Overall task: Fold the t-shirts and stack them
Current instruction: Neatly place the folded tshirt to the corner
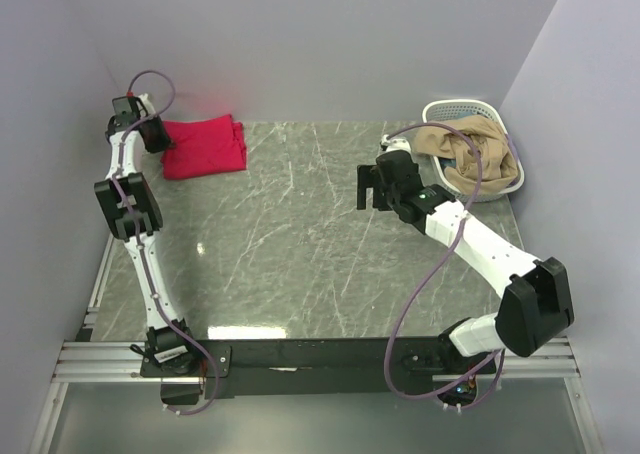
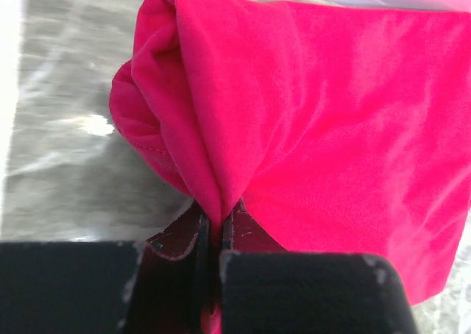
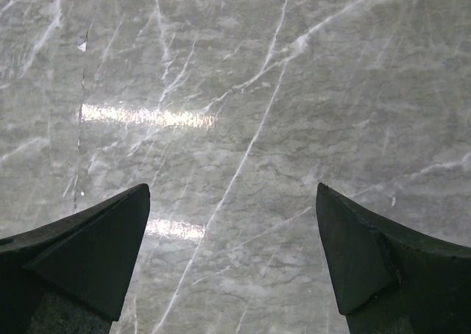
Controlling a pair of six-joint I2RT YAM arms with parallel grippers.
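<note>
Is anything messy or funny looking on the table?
A little. The tan cloth is bunched up and flopping over the rim of the white basket in the far right corner. The red t-shirt is folded, but one edge is puckered up where the left gripper pinches it. Nothing looks torn or spilled.

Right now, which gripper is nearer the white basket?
Right. The right gripper hovers open just left of the white basket; the left gripper is across the table, shut on the red t-shirt.
</note>
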